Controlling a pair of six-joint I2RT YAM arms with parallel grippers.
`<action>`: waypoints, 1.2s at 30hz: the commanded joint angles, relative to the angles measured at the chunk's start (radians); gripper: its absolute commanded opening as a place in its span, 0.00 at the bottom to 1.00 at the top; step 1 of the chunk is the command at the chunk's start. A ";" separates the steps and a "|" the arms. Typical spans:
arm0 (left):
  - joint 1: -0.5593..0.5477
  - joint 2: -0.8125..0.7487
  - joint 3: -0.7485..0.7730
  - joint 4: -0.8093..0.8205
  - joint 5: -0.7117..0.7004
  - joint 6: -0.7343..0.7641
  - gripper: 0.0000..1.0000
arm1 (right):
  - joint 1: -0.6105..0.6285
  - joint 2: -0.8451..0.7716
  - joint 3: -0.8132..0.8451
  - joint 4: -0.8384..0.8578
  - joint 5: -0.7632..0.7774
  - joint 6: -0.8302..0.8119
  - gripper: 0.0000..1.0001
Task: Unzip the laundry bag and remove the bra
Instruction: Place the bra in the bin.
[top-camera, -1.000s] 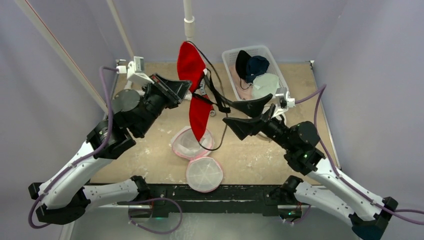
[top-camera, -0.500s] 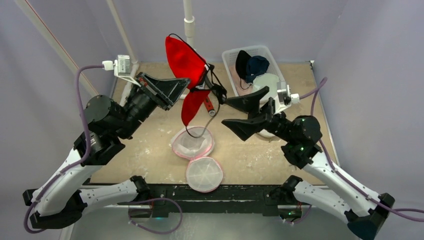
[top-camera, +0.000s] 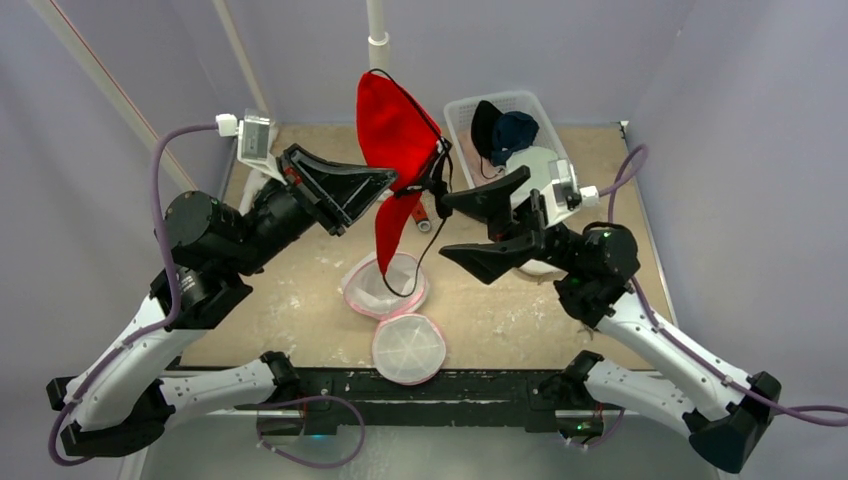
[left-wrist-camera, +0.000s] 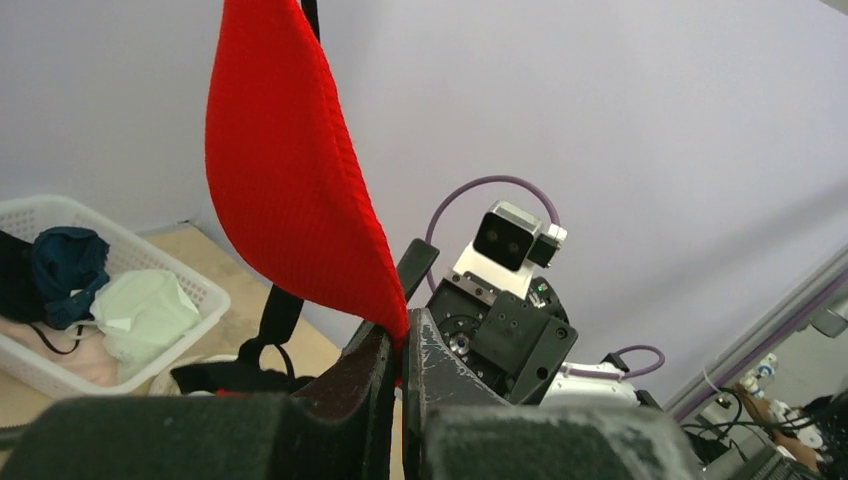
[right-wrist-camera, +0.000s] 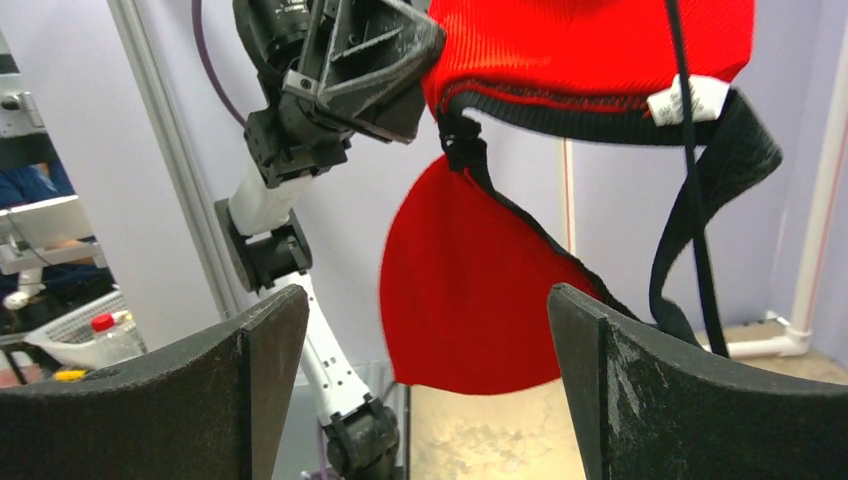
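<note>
The red bra has swung right, towards the right gripper. Nearest, the unzipped mesh laundry bag lies splayed on the table, its far half partly hidden by the dangling cup. Above it, the left gripper pinches the bra aloft, while the right gripper's fingers gape beside the black straps. Behind, a white basket holds clothes.

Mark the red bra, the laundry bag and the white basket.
red bra (top-camera: 395, 125), top external view, on the upper cup
laundry bag (top-camera: 408, 350), top external view, on the near half's mesh
white basket (top-camera: 455, 125), top external view, on its left wall
</note>
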 joint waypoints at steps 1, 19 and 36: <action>0.006 -0.009 0.020 0.064 0.087 0.049 0.00 | -0.016 -0.043 0.083 -0.041 0.002 -0.108 0.92; 0.006 -0.027 0.038 0.053 0.181 0.096 0.00 | -0.026 -0.069 0.174 -0.238 0.048 -0.280 0.93; 0.007 -0.066 -0.010 0.079 0.295 0.170 0.00 | -0.071 0.071 0.202 0.035 -0.232 -0.020 0.93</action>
